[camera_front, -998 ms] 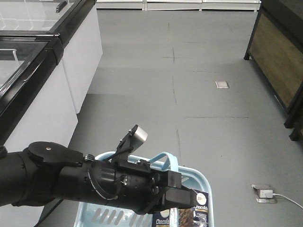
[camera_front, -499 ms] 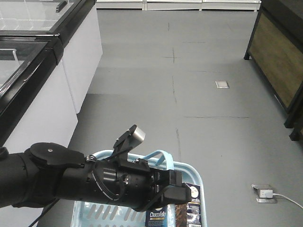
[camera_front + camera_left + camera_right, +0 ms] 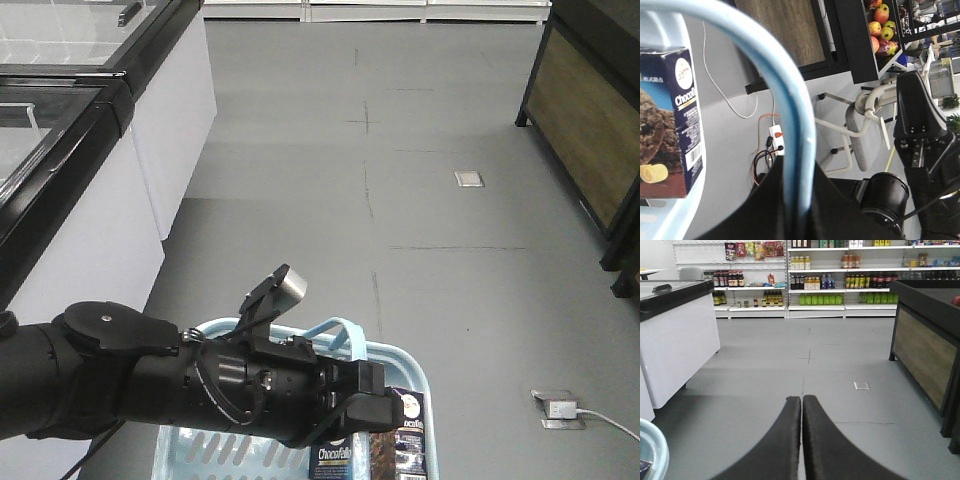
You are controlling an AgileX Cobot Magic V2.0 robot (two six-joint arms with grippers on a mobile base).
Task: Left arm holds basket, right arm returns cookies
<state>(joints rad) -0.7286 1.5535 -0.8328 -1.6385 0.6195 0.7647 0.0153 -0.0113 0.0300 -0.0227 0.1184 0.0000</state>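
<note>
Left wrist view: the left gripper (image 3: 799, 200) clasps the basket (image 3: 765, 65) handle, with the cookies (image 3: 670, 115) standing inside, at the left of the picture. The right gripper (image 3: 801, 402) is pressed together, empty.

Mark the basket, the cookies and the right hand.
basket (image 3: 790, 100): left wrist view, on its looped handle.
cookies (image 3: 670, 120): left wrist view, on the carton's front face.
right hand (image 3: 801, 404): right wrist view, between its closed fingertips.

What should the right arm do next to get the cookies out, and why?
Probably open the right hand and swing it down and left toward the basket: it is shut on nothing and aimed straight ahead, while the cookies stand in the basket.
</note>
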